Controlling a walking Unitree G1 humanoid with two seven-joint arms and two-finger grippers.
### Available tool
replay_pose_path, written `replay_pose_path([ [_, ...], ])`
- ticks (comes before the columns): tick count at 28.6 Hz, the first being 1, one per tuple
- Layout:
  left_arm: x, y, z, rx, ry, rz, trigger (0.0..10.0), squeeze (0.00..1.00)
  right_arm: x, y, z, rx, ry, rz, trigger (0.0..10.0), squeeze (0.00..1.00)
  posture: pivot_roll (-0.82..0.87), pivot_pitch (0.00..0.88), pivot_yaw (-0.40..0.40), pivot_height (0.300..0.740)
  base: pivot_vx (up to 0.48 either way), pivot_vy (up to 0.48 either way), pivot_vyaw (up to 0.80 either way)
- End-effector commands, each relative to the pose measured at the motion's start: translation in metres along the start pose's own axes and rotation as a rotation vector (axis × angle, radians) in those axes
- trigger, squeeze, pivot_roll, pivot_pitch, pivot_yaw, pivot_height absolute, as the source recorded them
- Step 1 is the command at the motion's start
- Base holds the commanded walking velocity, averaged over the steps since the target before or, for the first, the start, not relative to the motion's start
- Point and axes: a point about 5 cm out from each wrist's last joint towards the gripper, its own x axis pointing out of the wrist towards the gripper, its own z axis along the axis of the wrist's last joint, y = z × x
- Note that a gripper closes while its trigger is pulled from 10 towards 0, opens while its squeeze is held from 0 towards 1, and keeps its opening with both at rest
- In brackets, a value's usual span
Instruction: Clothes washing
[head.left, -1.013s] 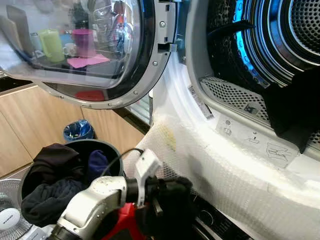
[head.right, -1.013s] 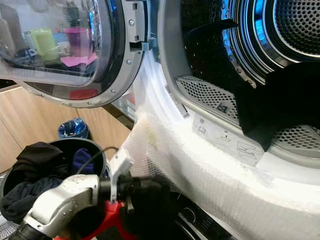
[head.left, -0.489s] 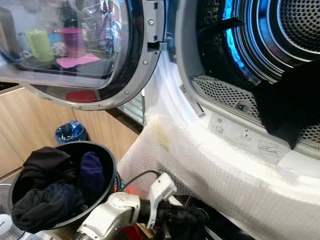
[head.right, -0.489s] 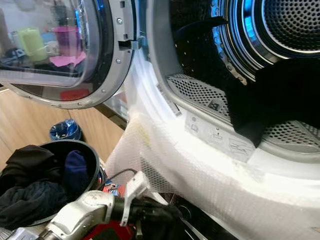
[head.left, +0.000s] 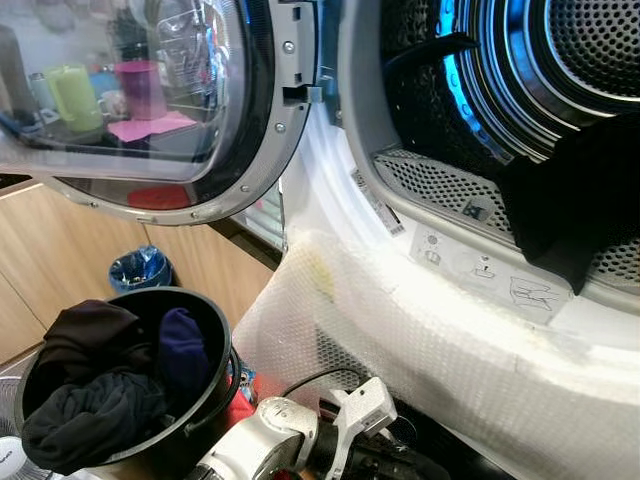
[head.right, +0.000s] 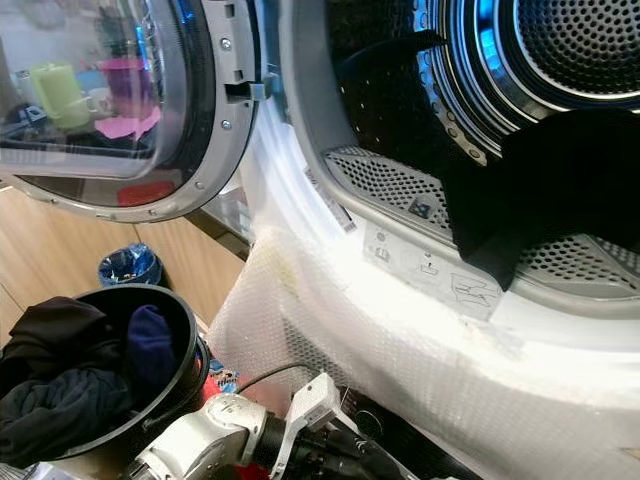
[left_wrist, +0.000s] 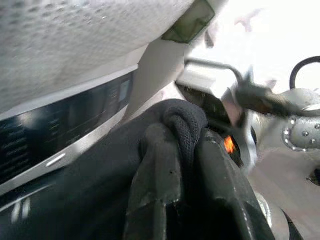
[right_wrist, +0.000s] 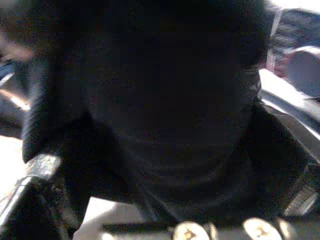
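In the left eye view I see my left arm (head.left: 270, 445) low at the bottom edge, below the washer's padded front, with the open drum (head.left: 560, 60) up and to the right of it, so the cloth has to travel upward and rightward over the white lip (head.left: 450, 330) to get in. A dark garment (head.left: 570, 210) already hangs over the inner rim of the drum, and the black bucket (head.left: 205, 400) of dark clothes (head.left: 90, 400) sits just left of the arm. The right eye view gives the same layout; the open door (head.right: 120, 100) stands to the left, well clear of the path, and the gripper end of the arm is cut off at the frame's edge. In the left wrist view the left gripper (left_wrist: 182, 165) is pinched tight on a fold of black cloth (left_wrist: 182, 120), close beneath the machine's dark control panel (left_wrist: 60, 130). The right wrist view is nearly all dark fabric (right_wrist: 165, 100); I cannot tell how that gripper's fingers stand, or whether they hold it.
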Motion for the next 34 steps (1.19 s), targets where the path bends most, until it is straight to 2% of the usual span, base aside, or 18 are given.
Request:
replay_pose_path([
  [1,0.007,-0.002,0.01,0.056,-0.011,-0.042,0.0,0.0,0.007,0.01,0.0,0.006,0.01,0.069,10.0,0.0,0.1,0.032,0.026,0.74,0.0,0.0,0.0],
  [7,0.006,0.001,0.013,0.069,-0.009,-0.034,0.0,0.0,0.007,0.013,-0.008,-0.019,0.065,0.075,10.0,0.0,0.09,0.04,0.042,0.74,0.0,0.0,0.0],
  [12,0.006,0.007,0.012,0.079,0.008,0.004,0.0,0.0,0.009,0.021,0.002,-0.009,0.0,0.126,10.0,0.0,0.09,0.045,0.047,0.74,0.0,0.0,0.0],
  [15,0.001,0.005,0.01,0.109,0.04,-0.031,0.0,0.0,0.01,-0.012,0.0,-0.059,0.016,-0.143,10.0,0.0,0.09,0.047,0.049,0.74,0.0,0.0,0.0],
  [17,-0.001,0.005,0.008,0.115,0.06,-0.028,0.0,0.0,0.01,-0.017,-0.003,-0.062,0.033,-0.172,10.0,0.0,0.09,0.048,0.048,0.74,0.0,0.0,0.0],
  [22,-0.005,0.01,0.007,0.132,0.077,0.001,0.0,0.0,0.011,-0.012,0.001,-0.033,-0.003,-0.119,10.0,0.0,0.11,0.051,0.044,0.74,0.0,0.0,0.0],
  [26,-0.006,0.009,0.007,0.155,0.086,-0.028,0.0,0.0,0.012,-0.024,0.0,-0.054,-0.005,-0.2,10.0,0.0,0.11,0.05,0.039,0.74,0.0,0.0,0.0],
  [32,-0.007,0.011,0.002,0.204,0.137,-0.009,0.0,0.0,0.008,-0.01,0.0,-0.026,-0.015,-0.066,10.0,0.0,0.12,0.051,0.036,0.74,0.0,0.0,0.0],
  [34,-0.007,0.011,0.001,0.211,0.144,-0.011,0.0,0.0,0.007,-0.009,0.0,-0.024,-0.012,-0.054,10.0,0.0,0.12,0.05,0.036,0.74,0.0,0.0,0.0],
])
